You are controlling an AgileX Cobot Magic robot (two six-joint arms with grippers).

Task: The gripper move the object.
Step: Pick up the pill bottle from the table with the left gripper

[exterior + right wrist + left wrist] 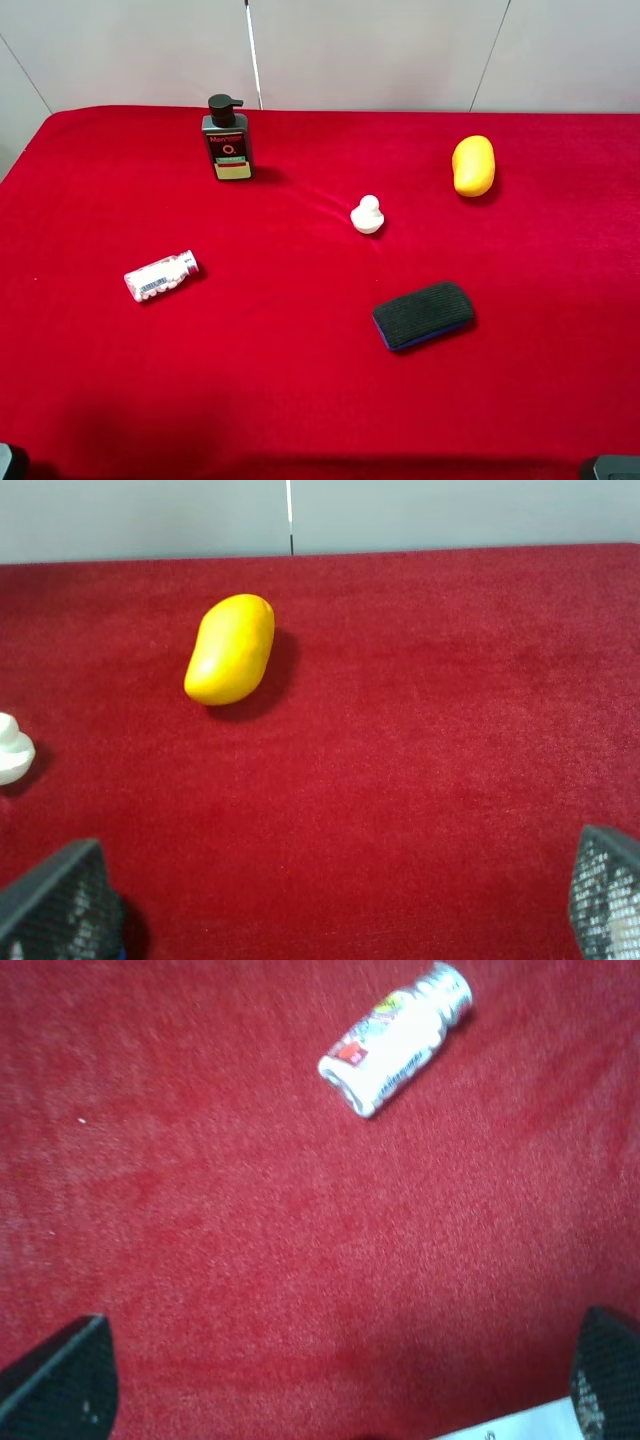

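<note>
The object, a small clear bottle of white pills (161,277), lies on its side on the red cloth at the left of the table. In the left wrist view the bottle (395,1045) lies well ahead of my left gripper (345,1320), apart from it. That gripper is open and empty, its dark fingers (60,1380) spread to the frame's corners. My right gripper (342,842) is also open and empty, fingers (605,890) wide apart. In the high view only dark bits of the arms show, at the bottom left (10,462) and bottom right (610,467) corners.
A black pump bottle (227,140) stands at the back left. A white duck figure (367,215) sits mid-table and shows in the right wrist view (12,748). A yellow mango (473,165) lies back right. A black eraser block (424,314) lies front right.
</note>
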